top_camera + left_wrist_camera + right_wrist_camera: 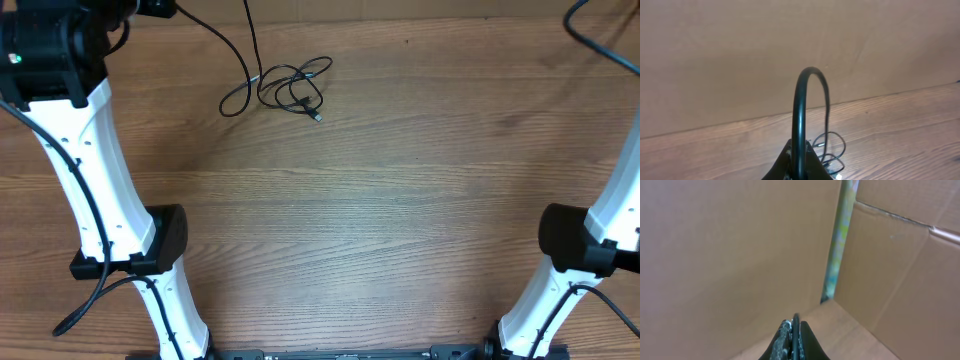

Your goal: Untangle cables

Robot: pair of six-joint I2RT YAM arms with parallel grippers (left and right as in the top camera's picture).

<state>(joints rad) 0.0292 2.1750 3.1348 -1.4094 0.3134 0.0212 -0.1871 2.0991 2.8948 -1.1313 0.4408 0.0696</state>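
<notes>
The cables (290, 88) lie in a loose black tangle on the wooden table (380, 220) at the back, left of centre, with a small plug (316, 117) at their near edge. One strand (215, 38) runs from the tangle up towards the top left. In the left wrist view my left gripper (799, 152) is shut on a black cable (801, 95), which arches up from its tips and drops to the tangle (832, 150) just ahead. My right gripper (794, 325) is shut, with a thin dark strip showing between its tips. It is raised and faces a cardboard wall.
My white left arm (90, 160) stands along the left side and my right arm (590, 240) along the right. A brown cardboard wall (740, 60) closes the back of the table. Two cardboard walls meet at the back right corner.
</notes>
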